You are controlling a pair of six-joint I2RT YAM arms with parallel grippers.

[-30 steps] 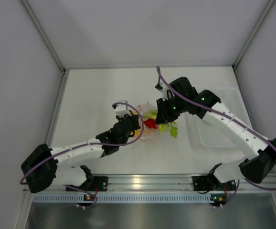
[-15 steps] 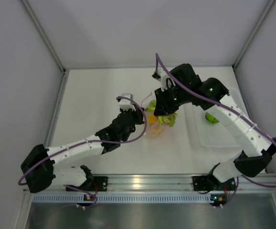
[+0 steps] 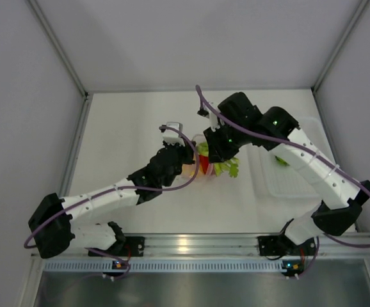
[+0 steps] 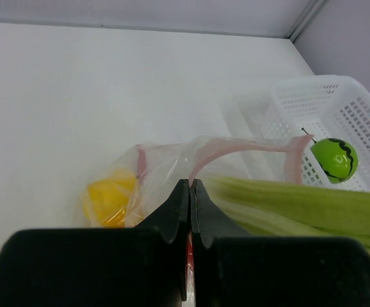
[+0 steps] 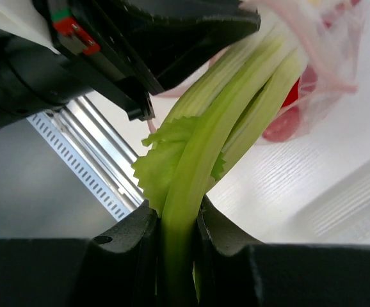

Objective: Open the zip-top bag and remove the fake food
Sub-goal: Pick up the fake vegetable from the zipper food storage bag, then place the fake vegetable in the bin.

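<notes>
The zip-top bag point(image 4: 166, 163) is clear crinkly plastic with a pink zip strip point(image 4: 236, 146), lying mid-table point(image 3: 200, 171). My left gripper point(image 4: 190, 183) is shut on the bag's edge beside the strip, and it shows left of the bag from above point(image 3: 185, 160). Inside the bag are a yellow piece point(image 4: 108, 199) and a red piece point(image 5: 286, 120). My right gripper point(image 5: 177, 208) is shut on a pale green leafy stalk point(image 5: 236, 96) whose far end reaches into the bag's mouth. From above, this gripper point(image 3: 218, 152) hangs over the bag and the stalk point(image 3: 228, 167).
A white perforated tray point(image 3: 290, 187) stands to the right of the bag, with a green ball point(image 3: 281, 160) inside it point(image 4: 333, 160). The metal rail point(image 3: 191, 243) runs along the near edge. Grey walls enclose the table on three sides.
My right arm has risen a little over the bag with the stalk in its grip, uncovering the green ball in the tray. My left gripper has shifted slightly farther out, still pinching the bag.
</notes>
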